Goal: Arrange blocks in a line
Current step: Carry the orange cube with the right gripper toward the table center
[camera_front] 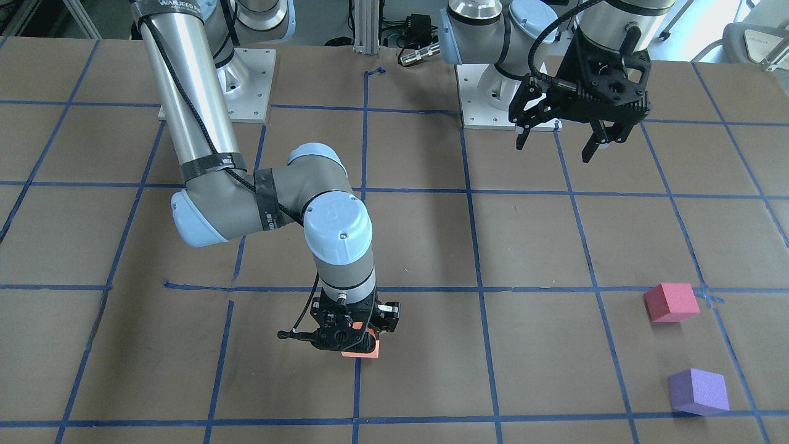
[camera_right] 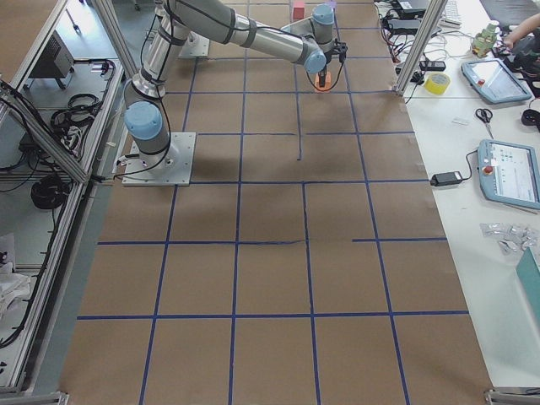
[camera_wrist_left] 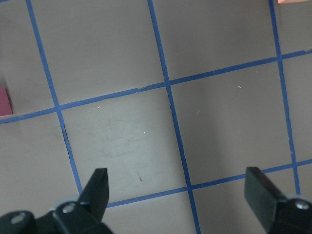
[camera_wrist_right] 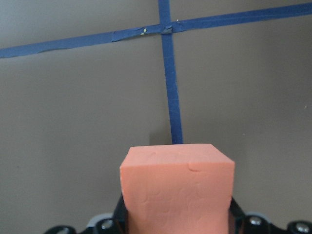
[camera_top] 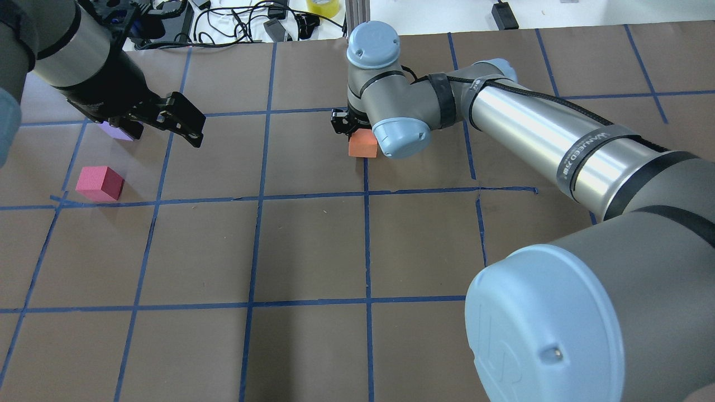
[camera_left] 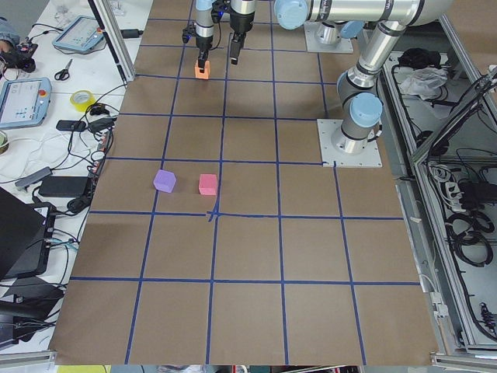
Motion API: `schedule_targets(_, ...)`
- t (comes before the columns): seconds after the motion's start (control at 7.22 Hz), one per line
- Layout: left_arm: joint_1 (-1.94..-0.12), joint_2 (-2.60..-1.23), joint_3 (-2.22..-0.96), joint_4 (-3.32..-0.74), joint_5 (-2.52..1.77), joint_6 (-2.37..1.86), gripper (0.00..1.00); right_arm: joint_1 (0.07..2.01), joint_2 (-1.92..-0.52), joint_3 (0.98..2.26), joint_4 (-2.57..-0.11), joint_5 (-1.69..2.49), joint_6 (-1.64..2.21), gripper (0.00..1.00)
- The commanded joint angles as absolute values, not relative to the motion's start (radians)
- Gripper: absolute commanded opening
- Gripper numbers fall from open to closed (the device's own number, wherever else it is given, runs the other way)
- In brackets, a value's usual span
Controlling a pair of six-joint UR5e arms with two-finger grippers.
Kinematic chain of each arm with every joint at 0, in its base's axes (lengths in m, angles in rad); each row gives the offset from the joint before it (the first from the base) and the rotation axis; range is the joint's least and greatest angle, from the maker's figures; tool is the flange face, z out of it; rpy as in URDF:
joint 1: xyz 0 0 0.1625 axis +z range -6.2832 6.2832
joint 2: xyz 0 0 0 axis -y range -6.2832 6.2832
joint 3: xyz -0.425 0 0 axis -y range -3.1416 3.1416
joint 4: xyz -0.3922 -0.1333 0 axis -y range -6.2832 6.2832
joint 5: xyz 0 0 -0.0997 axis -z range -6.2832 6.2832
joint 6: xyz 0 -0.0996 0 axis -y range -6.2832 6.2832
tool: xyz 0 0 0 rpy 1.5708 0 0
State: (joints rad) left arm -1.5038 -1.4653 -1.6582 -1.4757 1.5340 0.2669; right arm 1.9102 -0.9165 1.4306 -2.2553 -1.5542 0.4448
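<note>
1. The brown-papered bench [camera_front: 419, 246] is crossed by blue tape lines [camera_front: 468, 191] that form a grid.
2. In the front-facing view the right arm's wrist [camera_front: 342, 246] stands over the orange cube [camera_front: 365, 353] and hides most of it. Only the cube's lower corner shows.
3. The right hand [camera_front: 359, 344] points straight down and pinches the orange cube from two sides. The wrist camera shows the cube's face right in front of the lens, with a tape crossing at 12 o'clock beyond it. The cube is low at the bench; whether it touches cannot be told.
4. The pinkish-red cube [camera_front: 670, 302] sits on the bench just beside a tape crossing, and the purple cube [camera_front: 698, 390] lies near it at 5 o'clock. They are apart.
5. The orange cube lies well apart from both, at about 9 o'clock of the pinkish-red one in the front-facing view.
6. The left hand [camera_front: 555, 148] hangs above the bench with its fingers spread and nothing between them, at 11 o'clock of the pinkish-red cube.
7. In the overhead view the left hand covers part of the purple cube.
</note>
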Motion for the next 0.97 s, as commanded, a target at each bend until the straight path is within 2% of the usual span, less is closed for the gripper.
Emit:
schedule_targets(0.0,-1.505,-1.465,-1.66,-1.477,1.534,0.267,1.0,1.934,-0.887,1.405,-2.256,-1.565,0.453,0.02)
schedule_targets(0.14,-1.505,-1.465,-1.658,-1.477,1.534,0.267,1.0,1.96,-0.87,1.394,-2.256,-1.569,0.46,0.1)
schedule_targets(0.28,-1.503,-1.463,-1.658,-1.477,1.534,0.267,1.0,1.965,-0.868,1.394,-2.256,-1.569,0.468,0.23)
schedule_targets(0.42,-1.505,-1.463,-1.658,-1.477,1.534,0.267,1.0,1.967,-0.868,1.397,-2.258,-1.571,0.466,0.56)
schedule_targets(0.55,-1.503,-1.463,-1.658,-1.477,1.534,0.267,1.0,1.968,-0.873,1.404,-2.26,-1.595,0.475,1.0)
schedule_targets(0.83,-1.503,-1.463,-1.66,-1.477,1.534,0.267,1.0,1.971,-0.894,1.404,-2.25,-1.6,0.492,1.0)
